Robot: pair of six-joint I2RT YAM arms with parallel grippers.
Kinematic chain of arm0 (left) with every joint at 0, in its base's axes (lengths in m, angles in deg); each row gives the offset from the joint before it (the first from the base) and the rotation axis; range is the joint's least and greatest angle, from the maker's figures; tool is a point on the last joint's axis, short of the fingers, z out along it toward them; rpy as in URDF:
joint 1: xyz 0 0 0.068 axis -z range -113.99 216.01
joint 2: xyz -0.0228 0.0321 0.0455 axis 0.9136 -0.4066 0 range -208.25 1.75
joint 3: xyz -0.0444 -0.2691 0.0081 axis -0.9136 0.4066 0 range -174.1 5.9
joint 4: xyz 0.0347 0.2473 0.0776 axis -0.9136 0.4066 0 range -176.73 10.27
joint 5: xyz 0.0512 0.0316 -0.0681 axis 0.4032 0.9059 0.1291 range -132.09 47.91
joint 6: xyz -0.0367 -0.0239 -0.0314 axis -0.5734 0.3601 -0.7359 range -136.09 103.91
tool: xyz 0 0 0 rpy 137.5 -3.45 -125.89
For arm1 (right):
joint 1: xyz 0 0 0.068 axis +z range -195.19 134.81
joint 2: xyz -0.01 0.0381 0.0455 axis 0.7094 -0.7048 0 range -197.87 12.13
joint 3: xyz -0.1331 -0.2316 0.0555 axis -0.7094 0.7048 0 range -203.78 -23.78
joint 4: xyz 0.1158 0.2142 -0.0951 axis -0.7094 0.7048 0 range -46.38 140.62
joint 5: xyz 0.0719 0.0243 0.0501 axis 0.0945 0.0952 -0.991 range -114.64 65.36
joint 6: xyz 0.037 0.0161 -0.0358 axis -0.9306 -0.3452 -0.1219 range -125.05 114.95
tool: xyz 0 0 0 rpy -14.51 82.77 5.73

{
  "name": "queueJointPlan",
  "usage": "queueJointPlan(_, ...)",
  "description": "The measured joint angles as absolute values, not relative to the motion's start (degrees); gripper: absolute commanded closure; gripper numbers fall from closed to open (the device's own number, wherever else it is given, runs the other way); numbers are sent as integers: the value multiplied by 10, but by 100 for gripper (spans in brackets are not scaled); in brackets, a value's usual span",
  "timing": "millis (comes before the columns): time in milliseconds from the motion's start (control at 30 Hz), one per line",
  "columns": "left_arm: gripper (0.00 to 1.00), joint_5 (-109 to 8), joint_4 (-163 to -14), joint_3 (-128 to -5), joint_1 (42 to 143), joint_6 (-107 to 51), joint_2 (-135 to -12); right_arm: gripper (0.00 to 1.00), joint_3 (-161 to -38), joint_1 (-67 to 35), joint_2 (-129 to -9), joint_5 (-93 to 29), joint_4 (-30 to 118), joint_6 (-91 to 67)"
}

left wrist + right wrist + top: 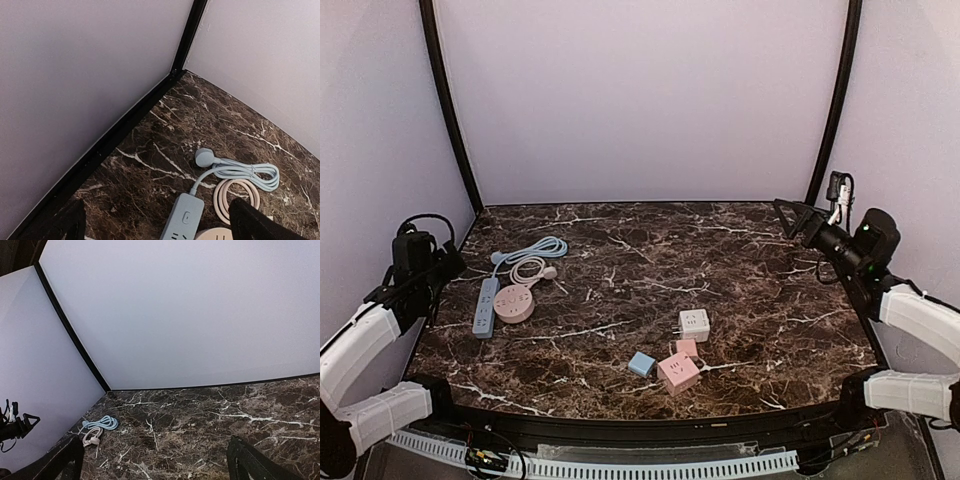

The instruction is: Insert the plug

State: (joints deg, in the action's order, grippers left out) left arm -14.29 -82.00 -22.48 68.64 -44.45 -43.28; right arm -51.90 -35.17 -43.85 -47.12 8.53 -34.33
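Observation:
A blue power strip (485,305) lies at the table's left, its cable (532,250) coiled behind it and ending in a round blue plug (204,157) that lies loose on the marble. A round pink socket (513,303) with a pale cable (235,196) sits beside the strip (183,219). My left gripper (448,266) hovers open near the strip, holding nothing. My right gripper (794,218) is raised at the far right, open and empty (154,442). Both cables (102,422) show far off in its view.
Several small cube adapters sit front centre: a white one (694,324), a blue one (641,364), a pink one (678,373) and a smaller pink one (687,348). Grey walls with black corner posts (448,110) enclose the table on three sides.

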Motion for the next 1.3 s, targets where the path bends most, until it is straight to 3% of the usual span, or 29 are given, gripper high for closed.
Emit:
queueJointPlan(233, 0, -250, -752, -242, 701, -441, -442, 1, -525, -352, -388, -470, 221, -351)
queueJointPlan(600, 0, -302, -704, -244, 839, -437, -469, 1, -533, -305, -343, -447, 378, -361)
queueJointPlan(800, 0, -273, -692, -252, 888, -448, -519, 1, -534, -218, -344, -386, 450, -375)
queueJointPlan(1300, 2, -153, -633, -304, 890, -497, -691, 1, -547, -58, -394, -272, 485, -393)
